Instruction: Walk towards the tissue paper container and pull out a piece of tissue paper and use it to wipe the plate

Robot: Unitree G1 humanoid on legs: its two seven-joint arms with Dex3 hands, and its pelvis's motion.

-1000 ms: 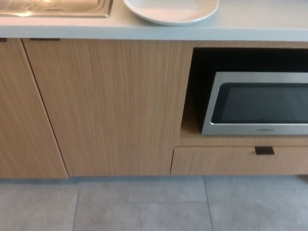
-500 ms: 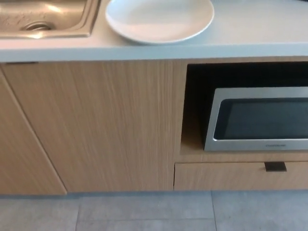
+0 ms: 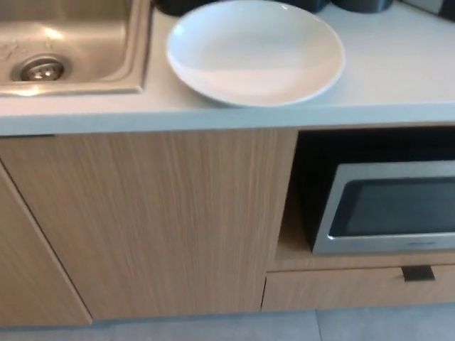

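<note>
**White plate on the counter, neither hand showing**

The plate (image 3: 256, 51) sits on the pale counter (image 3: 398, 78), close to its front edge. It is round, shallow and glossy white, with a smooth rim and a soft sheen across the bowl; nothing lies in it. Just to its left is the steel sink (image 3: 71, 50), a brushed metal basin with a round drain (image 3: 41, 69) at the bottom, its raised lip lying near the plate's rim. Behind the plate, at the top edge of the view, a few dark rounded objects (image 3: 362, 4) stand on the counter, cut off too much to tell what they are.

Below the counter runs a cabinet door (image 3: 149, 220) of light wood with a fine vertical grain. To its right, a dark open niche holds a microwave (image 3: 387, 209) with a silver frame and black glass door. Under that is a drawer (image 3: 355, 288) with a small dark pull (image 3: 418, 273), and a strip of grey floor tile.

Neither robot hand is in sight, so I cannot tell how the fingers stand.
</note>
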